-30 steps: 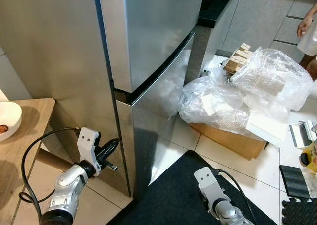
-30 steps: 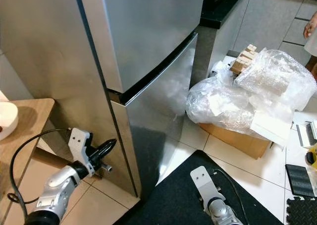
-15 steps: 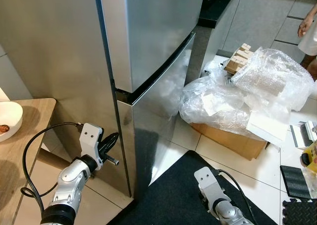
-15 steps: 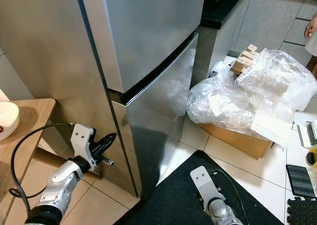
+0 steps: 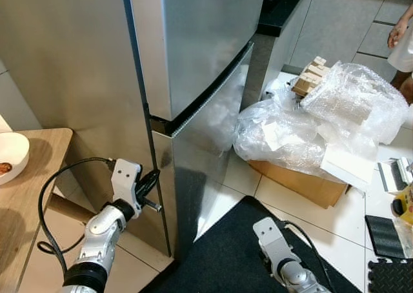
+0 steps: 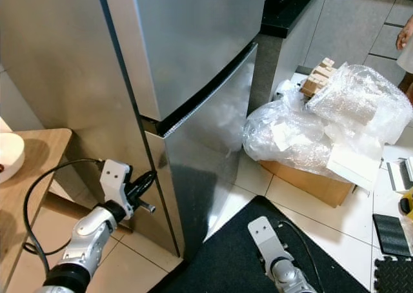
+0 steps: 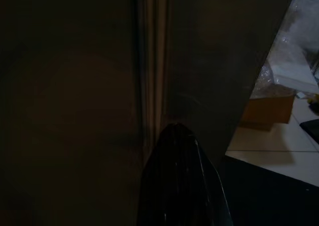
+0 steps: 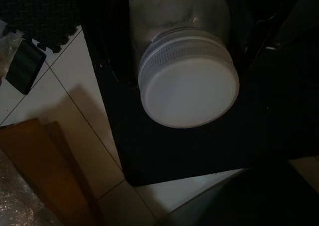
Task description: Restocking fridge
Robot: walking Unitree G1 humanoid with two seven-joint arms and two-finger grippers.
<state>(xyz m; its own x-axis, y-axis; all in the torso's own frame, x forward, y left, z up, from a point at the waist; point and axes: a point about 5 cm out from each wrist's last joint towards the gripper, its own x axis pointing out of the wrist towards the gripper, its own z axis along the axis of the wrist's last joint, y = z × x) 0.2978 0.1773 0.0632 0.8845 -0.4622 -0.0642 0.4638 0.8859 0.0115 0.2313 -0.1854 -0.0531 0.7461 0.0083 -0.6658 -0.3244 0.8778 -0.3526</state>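
Note:
The steel fridge [image 5: 193, 41] stands before me with both doors shut. My left gripper [image 5: 150, 181] is low down at the left edge of the lower door [image 5: 206, 144]. Its black fingers are pressed together, and their tips touch the seam [image 7: 152, 86] between door and fridge side. In the left wrist view the fingers [image 7: 182, 176] point straight into that seam. My right arm [image 5: 277, 248] hangs low over the black mat. In the right wrist view its gripper is shut on a clear jar [image 8: 187, 81] with a white screw lid, dark fingers on either side.
A wooden table [image 5: 26, 196] with a white bowl [image 5: 11, 156] stands at my left. Bubble-wrap bags [image 5: 310, 119] lie on a cardboard box [image 5: 303, 183] right of the fridge. A black mat [image 5: 226, 254] covers the tiled floor. A person [image 5: 403, 41] stands at the far right.
My left gripper has moved right along the fridge side, and its fingertips now reach the edge of the lower door. The right arm has stayed put.

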